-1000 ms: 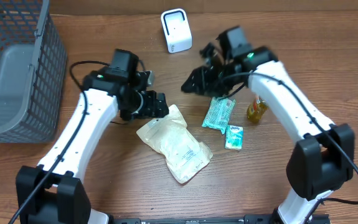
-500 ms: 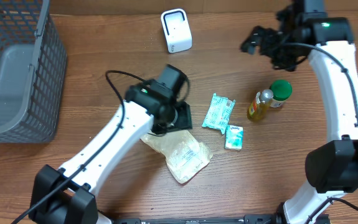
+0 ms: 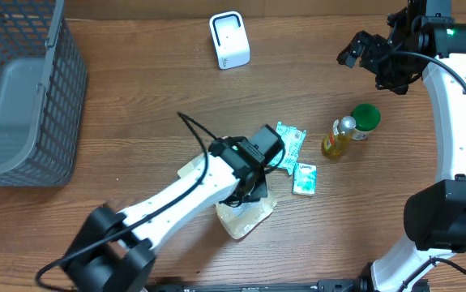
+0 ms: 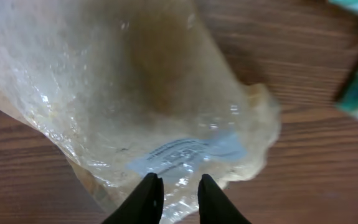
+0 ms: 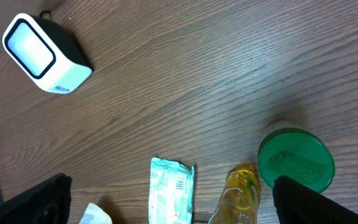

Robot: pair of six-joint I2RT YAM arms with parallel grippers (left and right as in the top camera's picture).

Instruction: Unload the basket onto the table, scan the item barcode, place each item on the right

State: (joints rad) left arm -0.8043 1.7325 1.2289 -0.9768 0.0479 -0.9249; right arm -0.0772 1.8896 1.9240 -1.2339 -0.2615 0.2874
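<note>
Brown wood-grain table carried everything, and the item in hand was a clear plastic bag lying flat on it, directly under the left pincer. Its white printed label, which I took to bear the barcode, faced up just ahead of the fingertips. That pincer stood narrow, its 2 tips close together with bag film showing in the slit between them; whether it had a firm hold I could not tell.

Just beyond the left pincer, toward the robot's right, lay a green packet and a smaller packet. Further that way stood a yellow bottle touching a green lid. The right pincer hung wide and empty past them, well apart from the bag.

A white scanner sat far ahead of the left pincer, and a mesh basket was off to its left.

By my reading the task was barely begun: at most 1 step, the grasp, was underway. Left to do were lifting the bag, carrying it to the scanner and turning the label toward its window.
</note>
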